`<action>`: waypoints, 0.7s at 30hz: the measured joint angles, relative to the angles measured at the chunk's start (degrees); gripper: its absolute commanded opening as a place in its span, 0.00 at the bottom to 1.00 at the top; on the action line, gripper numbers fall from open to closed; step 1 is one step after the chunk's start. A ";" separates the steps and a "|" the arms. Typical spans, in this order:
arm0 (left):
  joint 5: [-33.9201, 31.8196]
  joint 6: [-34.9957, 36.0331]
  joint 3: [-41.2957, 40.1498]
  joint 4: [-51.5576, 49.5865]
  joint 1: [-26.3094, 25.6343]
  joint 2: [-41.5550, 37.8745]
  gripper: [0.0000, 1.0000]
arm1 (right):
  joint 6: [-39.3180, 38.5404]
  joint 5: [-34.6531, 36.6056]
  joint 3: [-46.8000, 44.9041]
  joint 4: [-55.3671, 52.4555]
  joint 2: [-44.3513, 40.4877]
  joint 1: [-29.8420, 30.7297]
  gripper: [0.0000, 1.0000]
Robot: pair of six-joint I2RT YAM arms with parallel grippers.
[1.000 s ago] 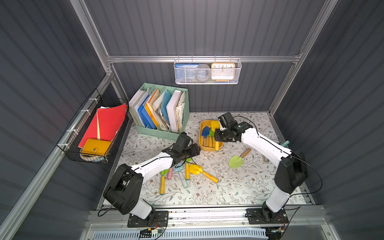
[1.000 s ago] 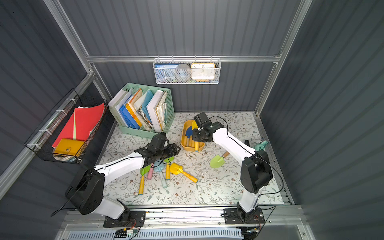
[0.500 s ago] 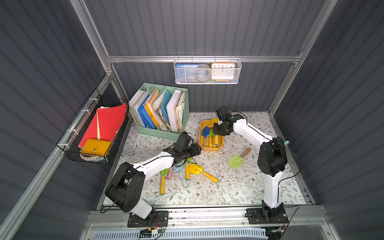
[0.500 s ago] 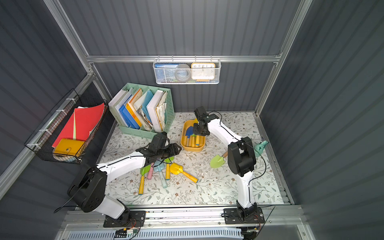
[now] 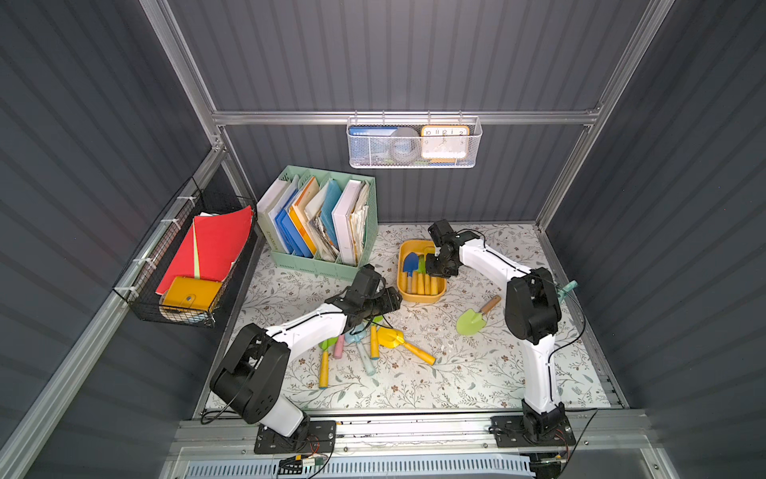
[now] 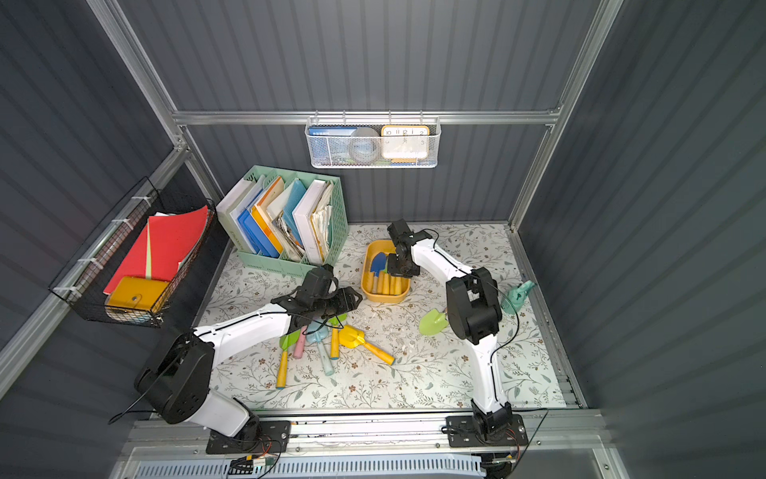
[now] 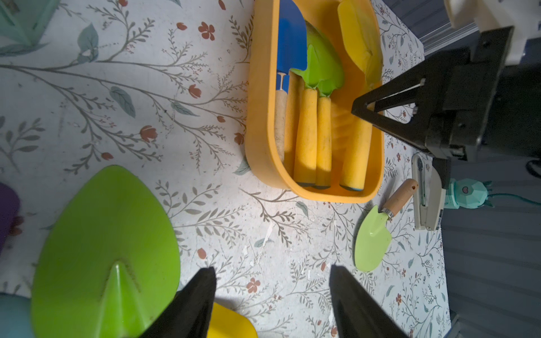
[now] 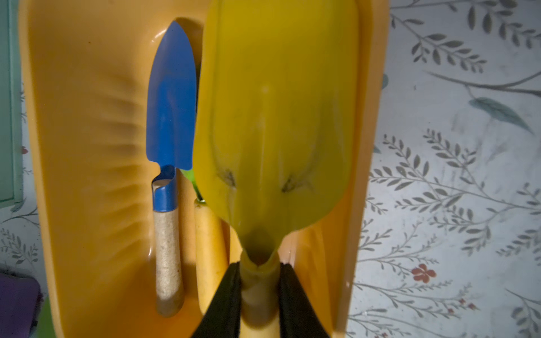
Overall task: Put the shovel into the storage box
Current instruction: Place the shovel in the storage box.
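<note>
The right gripper (image 8: 259, 270) held the yellow shovel (image 8: 275, 117) by its neck, blade over the storage box (image 8: 73, 117) beside one wall; it needed lowering level, clear of that rim, before release. The left gripper (image 7: 272, 272) hung open, empty

Only the clock (image 5: 444, 143) in the mesh basket (image 5: 476, 141) is reading cleanly. Its face is showing 10, 11, 12, 1, 2 across the top in both top views, with a 3 below the 2. The blue box (image 5: 369, 132) beside it is carrying a white line of print, too small to read. A binder (image 5: 271, 238) spine is showing grey lettering, not legible. The stapler (image 7: 427, 204) is showing tiny print, blurred.
</note>
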 measured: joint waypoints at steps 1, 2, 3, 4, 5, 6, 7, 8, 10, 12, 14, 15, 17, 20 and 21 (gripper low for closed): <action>0.00 0.00 -0.17 0.02 0.00 0.00 0.67 | 0.02 0.02 0.00 -0.07 0.24 -0.07 0.16; 0.00 0.00 -0.31 0.02 0.00 0.00 0.67 | 0.04 0.02 0.11 -0.20 0.44 -0.13 0.16; 0.00 0.00 -0.37 0.02 0.00 0.00 0.67 | 0.04 0.02 0.11 -0.22 0.55 -0.17 0.16; 0.00 0.02 -0.42 0.02 0.00 0.00 0.67 | 0.04 0.00 0.11 -0.26 0.59 -0.26 0.16; 0.00 0.00 -0.42 0.04 0.00 0.00 0.67 | 0.07 0.00 0.13 -0.37 0.59 -0.31 0.17; 0.00 0.00 -0.42 0.07 0.00 0.00 0.67 | 0.07 0.00 0.20 -0.50 0.59 -0.35 0.17; 0.00 0.02 -0.42 0.07 0.00 0.00 0.67 | 0.07 -0.04 0.24 -0.55 0.59 -0.37 0.17; 0.00 0.02 -0.42 0.07 0.00 0.00 0.67 | 0.07 -0.02 0.26 -0.61 0.59 -0.39 0.17; 0.00 0.00 -0.42 0.22 0.00 0.02 0.67 | 0.07 -0.04 0.26 -0.61 0.59 -0.42 0.18; 0.09 0.00 -0.46 0.57 0.00 0.09 0.67 | 0.11 -0.09 0.26 -0.61 0.59 -0.42 0.19; 0.20 0.00 -0.57 0.85 0.00 0.15 0.67 | 0.26 -0.15 0.26 -0.61 0.59 -0.44 0.19; 0.20 0.00 -0.59 0.85 0.00 0.17 0.67 | 0.28 -0.15 0.26 -0.61 0.59 -0.46 0.19; 0.22 0.00 -0.68 0.90 0.00 0.22 0.67 | 0.33 -0.15 0.26 -0.61 0.59 -0.46 0.19; 0.39 0.00 -0.90 1.07 0.00 0.22 0.67 | 0.55 -0.17 0.26 -0.61 0.61 -0.46 0.22; 0.42 0.00 -1.05 1.18 0.00 0.22 0.67 | 0.59 -0.17 0.26 -0.61 0.61 -0.46 0.23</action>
